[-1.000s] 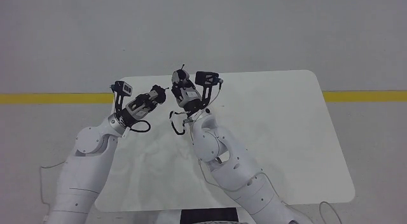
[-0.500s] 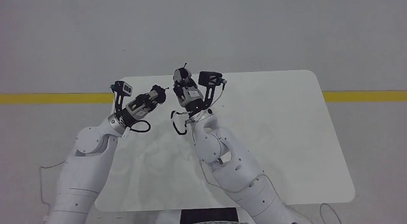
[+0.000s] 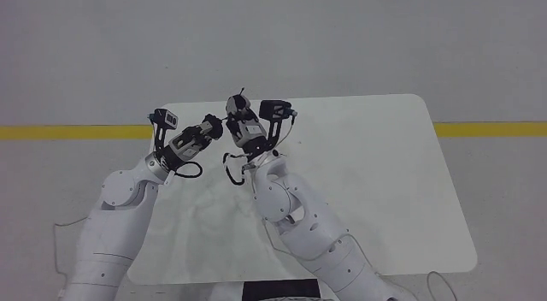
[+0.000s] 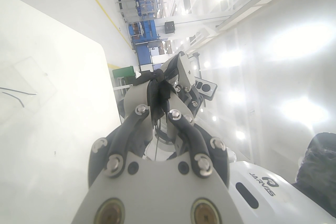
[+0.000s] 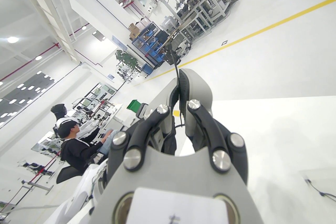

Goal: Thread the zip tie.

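Pinching hard, the right pincer (image 5: 179, 82) has its jaws pressed fully together on the zip tie (image 5: 175, 64). We see the thin black strap run up between the ribbed pads and stick out straight past the fingertips, ending in a small darker tip.

We find the left pincer (image 4: 157, 78) drawn together as well, with dark material squeezed between its pads. In its own wrist view we cannot separate strap from padding. From above, though, we make out a thin black strand leaving its tip towards the right pincer, so we read it as gripping another part of the same zip tie. Just beyond its fingertips, that wrist view gives us a pale finger of the right pincer with its ribbed pad.

From the top view we place the two pincers tip to tip and nearly touching. Both are held off the surface of the white table (image 3: 385, 181), over its far left portion and near the far edge.

Further out, we notice spare black ties (image 4: 15, 95) lying loose on a clear sheet (image 4: 39, 70) on the tabletop, well apart from both pincers.
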Available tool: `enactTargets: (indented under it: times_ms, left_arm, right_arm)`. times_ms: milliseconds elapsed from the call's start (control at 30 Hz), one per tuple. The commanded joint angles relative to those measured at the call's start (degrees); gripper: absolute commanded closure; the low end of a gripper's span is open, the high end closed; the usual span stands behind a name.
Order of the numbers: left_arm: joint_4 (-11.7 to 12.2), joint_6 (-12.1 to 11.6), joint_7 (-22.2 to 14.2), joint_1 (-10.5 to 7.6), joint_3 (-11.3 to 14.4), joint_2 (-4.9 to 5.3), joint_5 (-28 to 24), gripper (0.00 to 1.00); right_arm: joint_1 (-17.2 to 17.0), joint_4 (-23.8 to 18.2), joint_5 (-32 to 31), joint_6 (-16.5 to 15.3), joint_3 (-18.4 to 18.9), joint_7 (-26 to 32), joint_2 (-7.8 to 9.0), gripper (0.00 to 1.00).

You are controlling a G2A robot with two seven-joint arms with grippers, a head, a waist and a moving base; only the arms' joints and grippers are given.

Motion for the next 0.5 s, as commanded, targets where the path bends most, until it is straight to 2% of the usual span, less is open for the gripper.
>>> enactTargets:
  times_ms: [0, 467]
  left_arm:
    - [0.00, 0.00, 0.00, 0.00, 0.00, 0.00, 0.00, 1.00]
    - [0.00, 0.00, 0.00, 0.00, 0.00, 0.00, 0.00, 1.00]
  right_arm:
    - [0.01, 0.19, -0.12, 0.28, -0.11, -0.55, -0.09, 1.00]
    - [0.34, 1.10, -0.06, 1.04, -0.55, -2.27, -0.68, 1.00]
